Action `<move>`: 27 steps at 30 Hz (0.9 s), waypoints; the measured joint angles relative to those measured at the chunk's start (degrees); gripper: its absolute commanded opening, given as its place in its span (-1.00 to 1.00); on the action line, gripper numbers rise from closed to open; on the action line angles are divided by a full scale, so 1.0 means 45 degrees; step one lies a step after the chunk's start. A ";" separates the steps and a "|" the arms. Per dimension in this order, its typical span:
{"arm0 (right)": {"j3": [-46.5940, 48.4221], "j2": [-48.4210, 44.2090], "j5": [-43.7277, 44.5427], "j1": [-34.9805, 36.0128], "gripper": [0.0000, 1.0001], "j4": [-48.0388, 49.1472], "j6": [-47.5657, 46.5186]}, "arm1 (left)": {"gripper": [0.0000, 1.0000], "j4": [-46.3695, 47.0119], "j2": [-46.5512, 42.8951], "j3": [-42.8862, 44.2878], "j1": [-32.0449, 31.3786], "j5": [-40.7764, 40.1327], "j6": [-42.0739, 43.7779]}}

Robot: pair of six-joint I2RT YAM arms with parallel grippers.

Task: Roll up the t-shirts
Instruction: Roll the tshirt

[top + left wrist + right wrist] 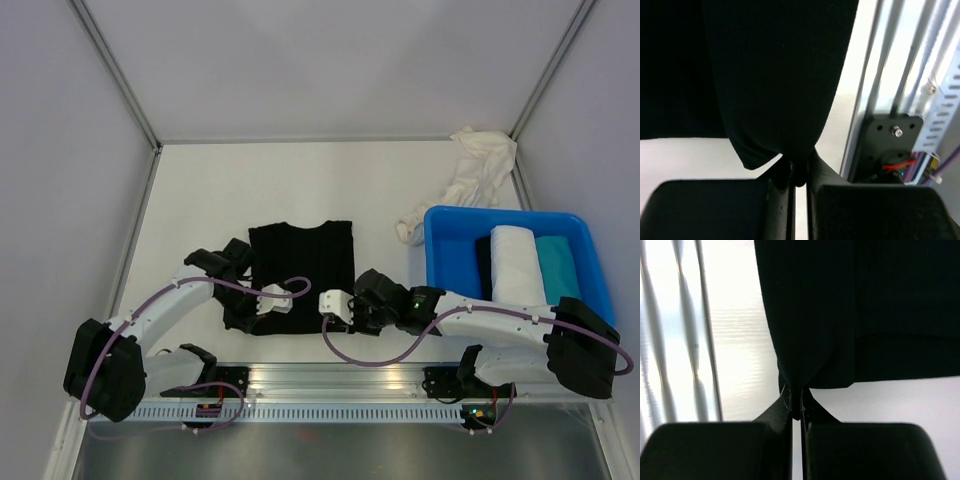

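A black t-shirt (300, 262) lies folded into a rectangle mid-table. My left gripper (240, 317) is shut on its near-left corner, with black cloth (775, 75) pinched between the fingertips (799, 172). My right gripper (352, 312) is shut on the near-right corner, where the cloth (840, 305) bunches into the closed tips (796, 405). Both corners are raised slightly off the table. A rolled white shirt (515, 265) and a rolled teal shirt (557, 265) lie in the blue bin (440, 250). A crumpled white shirt (478, 172) lies at the back right.
A dark roll (484, 268) sits at the bin's left side beside the white one. The metal rail (340, 385) with the arm bases runs along the near edge; it shows in the left wrist view (900, 100). Grey walls enclose the table.
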 measured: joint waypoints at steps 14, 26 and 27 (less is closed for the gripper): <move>0.1797 0.2147 -0.7014 -0.5265 -0.99 -0.1671 0.0505 | -0.78 -0.1982 0.2924 0.1783 0.1073 0.1054 0.2191; 0.2769 0.4405 -0.8136 -0.6989 -0.99 -0.2215 0.1321 | 0.49 -0.1724 0.4522 0.2895 0.2424 0.1214 0.1885; 0.2798 0.4439 -0.8189 -0.7028 -0.99 -0.2244 0.1355 | 0.50 -0.1695 0.4386 0.2914 0.2569 0.1277 0.1826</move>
